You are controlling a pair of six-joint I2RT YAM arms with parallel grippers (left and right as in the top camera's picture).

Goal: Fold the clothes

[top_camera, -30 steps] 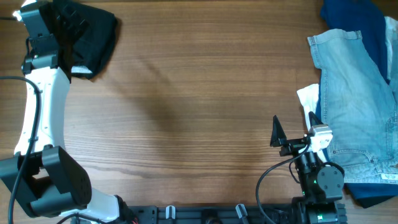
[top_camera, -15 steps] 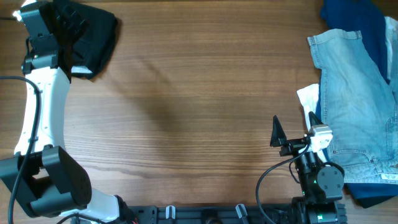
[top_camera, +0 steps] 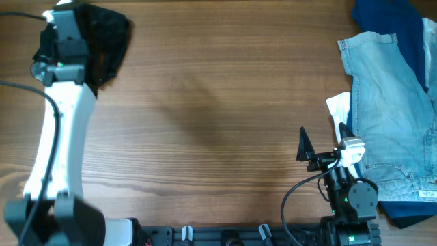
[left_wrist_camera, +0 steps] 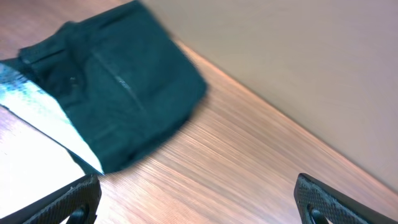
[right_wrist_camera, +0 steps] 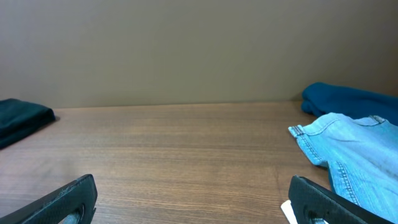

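The black shorts [top_camera: 109,37] lie bunched in a folded heap at the table's far left corner. They also show in the left wrist view [left_wrist_camera: 118,81], with white lining [left_wrist_camera: 46,112] at their near edge, and in the right wrist view [right_wrist_camera: 22,118]. My left gripper [left_wrist_camera: 199,205] is open and empty, high above the table at the shorts. My right gripper [top_camera: 324,142] is open and empty near the left edge of the pale blue denim; its jaws [right_wrist_camera: 199,199] hover above the table.
Pale blue denim [top_camera: 392,116] lies spread at the right edge, with a dark blue garment [top_camera: 386,17] behind and under it. A white scrap [top_camera: 338,106] sits at the denim's left edge. The left arm [top_camera: 65,137] spans the left side.
The left arm has swung to the right and now covers the white lining in the overhead view. The right arm and the garments on the right have not moved.
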